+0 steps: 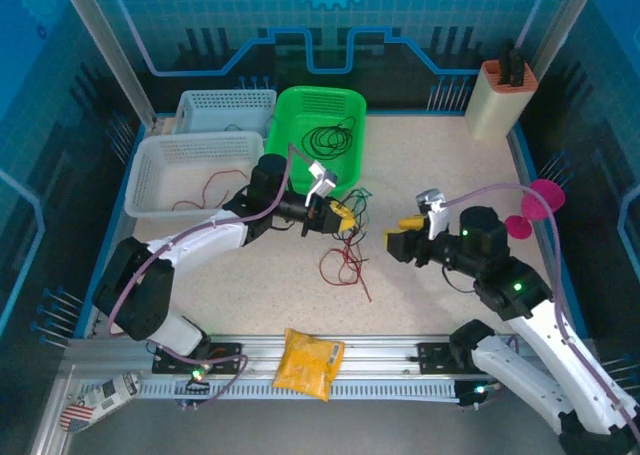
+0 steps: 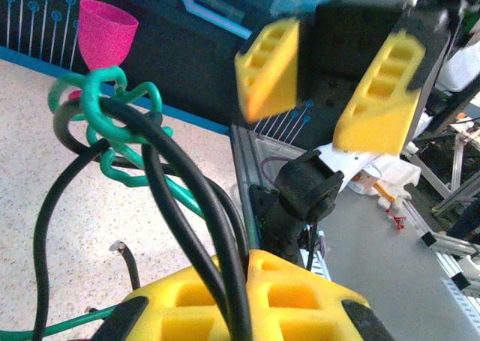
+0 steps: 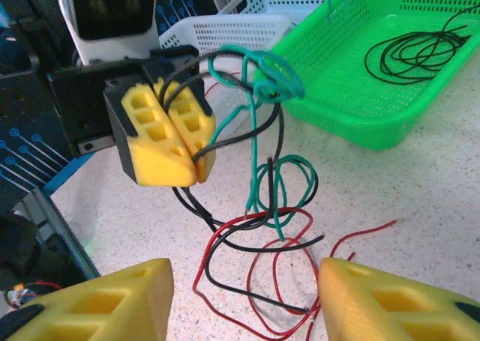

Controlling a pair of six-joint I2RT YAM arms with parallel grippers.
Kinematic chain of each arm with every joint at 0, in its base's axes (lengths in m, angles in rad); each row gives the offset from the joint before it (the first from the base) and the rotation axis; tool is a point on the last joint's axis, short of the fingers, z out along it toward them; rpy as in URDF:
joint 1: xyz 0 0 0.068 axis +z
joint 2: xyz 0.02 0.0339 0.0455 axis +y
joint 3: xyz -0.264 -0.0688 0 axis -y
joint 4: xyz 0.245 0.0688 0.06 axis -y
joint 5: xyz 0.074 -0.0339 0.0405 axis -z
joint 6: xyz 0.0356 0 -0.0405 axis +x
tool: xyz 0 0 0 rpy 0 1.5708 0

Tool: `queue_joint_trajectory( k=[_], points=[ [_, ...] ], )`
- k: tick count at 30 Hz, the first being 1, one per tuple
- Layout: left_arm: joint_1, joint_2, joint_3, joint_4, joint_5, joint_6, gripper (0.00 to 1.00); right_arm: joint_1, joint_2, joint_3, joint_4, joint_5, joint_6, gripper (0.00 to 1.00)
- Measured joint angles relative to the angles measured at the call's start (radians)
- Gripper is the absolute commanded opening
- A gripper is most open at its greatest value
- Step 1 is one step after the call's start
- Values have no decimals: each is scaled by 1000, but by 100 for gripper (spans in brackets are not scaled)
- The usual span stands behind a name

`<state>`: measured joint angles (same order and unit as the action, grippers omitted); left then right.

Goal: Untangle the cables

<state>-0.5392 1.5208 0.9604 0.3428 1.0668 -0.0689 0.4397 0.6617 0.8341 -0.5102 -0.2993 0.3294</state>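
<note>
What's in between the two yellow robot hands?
The tangled cables. In the right wrist view, red, green and black strands dangle from the shut left gripper to the table, before the open right gripper.

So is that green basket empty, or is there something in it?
Not empty. A loose coil of thin black cable lies on the floor of the green basket; nothing else is seen inside it.
</note>
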Motion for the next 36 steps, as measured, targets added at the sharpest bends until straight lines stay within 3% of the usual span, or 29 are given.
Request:
queue_joint_trajectory(
  k=[4, 14, 20, 29, 36],
  points=[
    [0, -15, 0, -78, -9, 84, 0, -108, 78, 42, -12, -160, 18, 44],
    [-27, -20, 0, -212, -27, 250, 0, -120, 248, 153, -22, -294, -48, 45],
    [-41, -20, 15, -341, -58, 378, 0, -120, 272, 233, -89, -237, -334, 40],
    [-61, -45, -13, -424, -124, 600, 0, -85, 156, 124, -115, -210, -886, 47],
    [-67, -56, -21, -452, -182, 702, 0, 6, 217, 123, -145, -198, -1063, 44]
  ],
)
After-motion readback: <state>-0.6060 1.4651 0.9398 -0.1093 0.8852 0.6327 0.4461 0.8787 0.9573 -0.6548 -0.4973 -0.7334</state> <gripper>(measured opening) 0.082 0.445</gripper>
